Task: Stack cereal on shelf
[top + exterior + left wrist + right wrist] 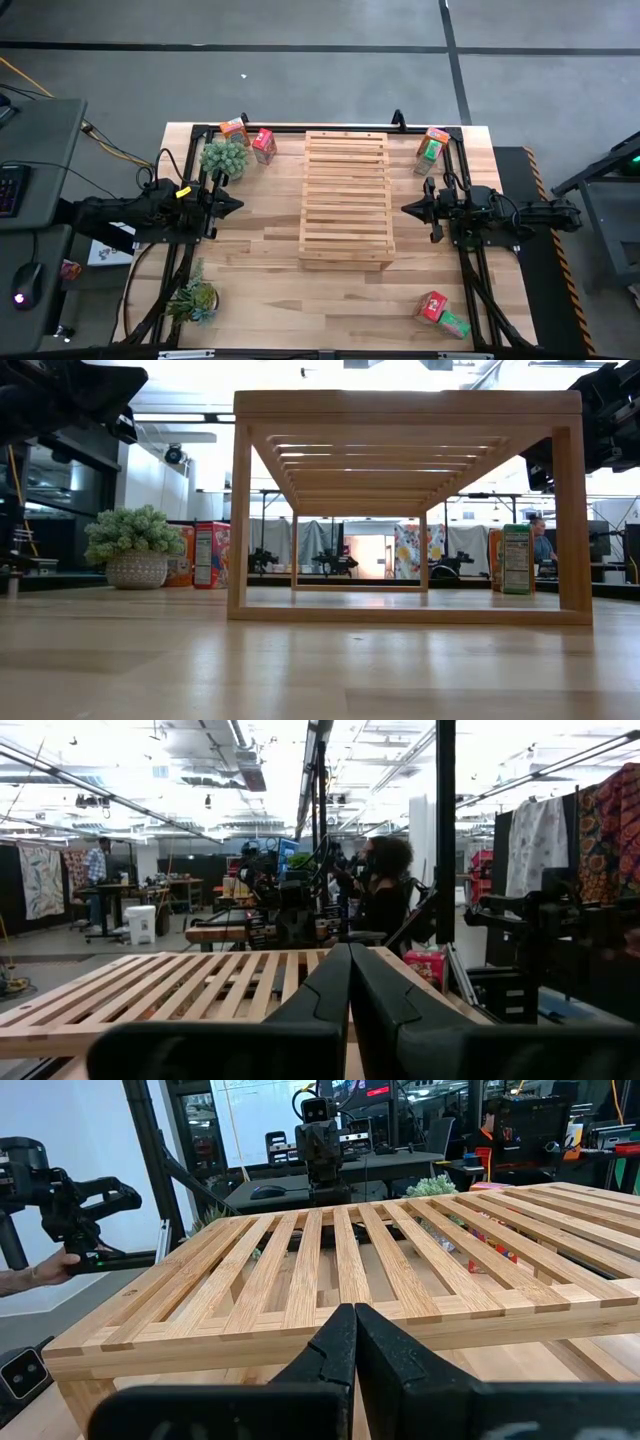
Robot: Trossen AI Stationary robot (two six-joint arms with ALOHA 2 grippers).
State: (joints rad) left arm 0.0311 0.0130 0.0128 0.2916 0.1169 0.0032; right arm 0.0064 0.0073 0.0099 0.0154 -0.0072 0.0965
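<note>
The slatted wooden shelf stands on its frame in the middle of the table. Cereal boxes stand on the table: an orange one and a red one at the far left, two at the far right, and a red one with a green one at the near right. My left gripper is shut and empty left of the shelf, above the table. My right gripper is shut and empty right of the shelf. Both point at the shelf.
A bushy green plant in a pot stands by the far-left boxes. Another plant lies at the near left. Bare tabletop lies between the shelf and each gripper and in front of the shelf. People show in the room beyond.
</note>
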